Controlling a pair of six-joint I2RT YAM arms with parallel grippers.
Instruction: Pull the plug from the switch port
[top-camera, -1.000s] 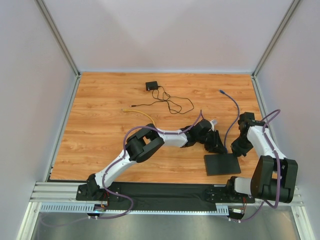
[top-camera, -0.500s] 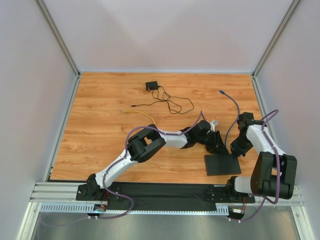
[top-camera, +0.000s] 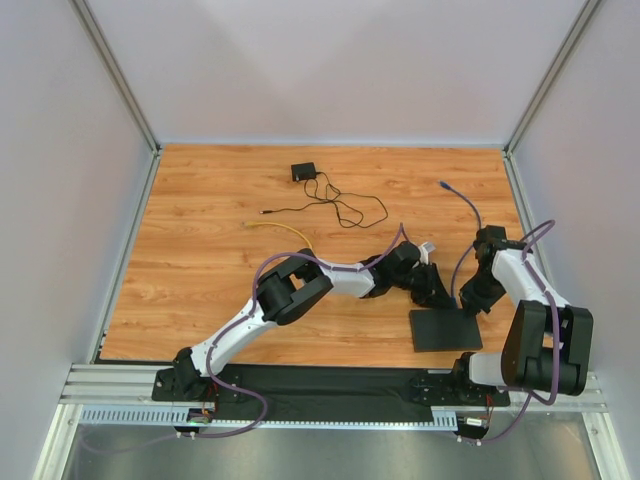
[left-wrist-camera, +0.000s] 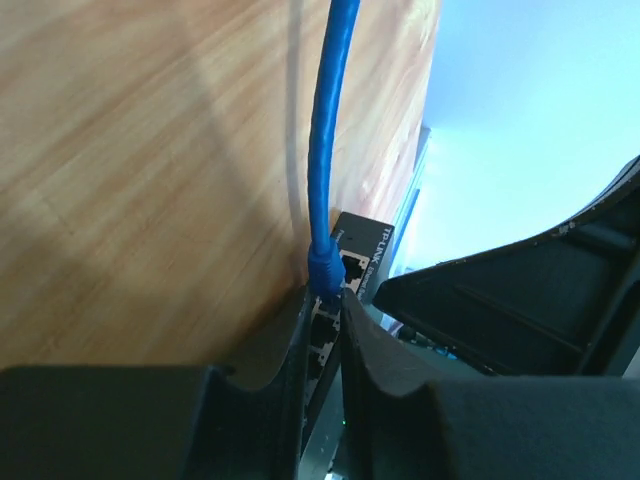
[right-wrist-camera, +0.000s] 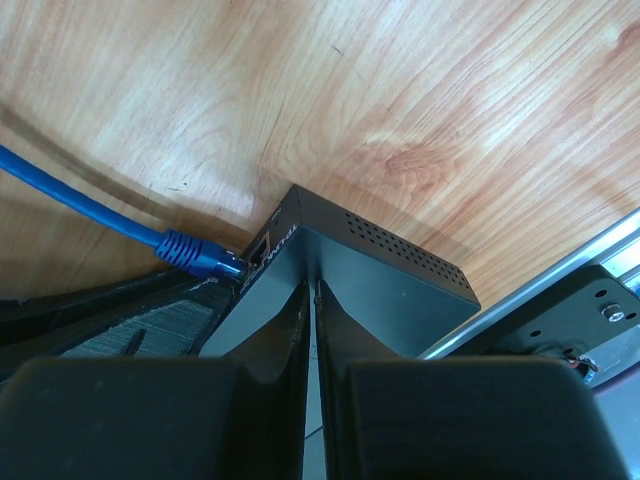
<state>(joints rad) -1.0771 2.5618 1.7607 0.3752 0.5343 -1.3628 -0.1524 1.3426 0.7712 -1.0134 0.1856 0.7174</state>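
Observation:
The flat black switch lies on the wooden table at the front right. A blue cable runs down to its far edge. In the left wrist view the blue plug sits in a port on the switch's front face. My left gripper is closed on the plug's boot at its fingertips. In the right wrist view the plug enters the switch at its corner. My right gripper is shut, its tips resting on the switch's top.
A small black adapter with a thin black cord lies at the back. A yellow wire lies mid-table. The metal rail runs along the front edge, close in front of the switch.
My left gripper has shifted slightly toward the switch's far edge. My right gripper has moved a little down over the switch. The switch has stayed put.

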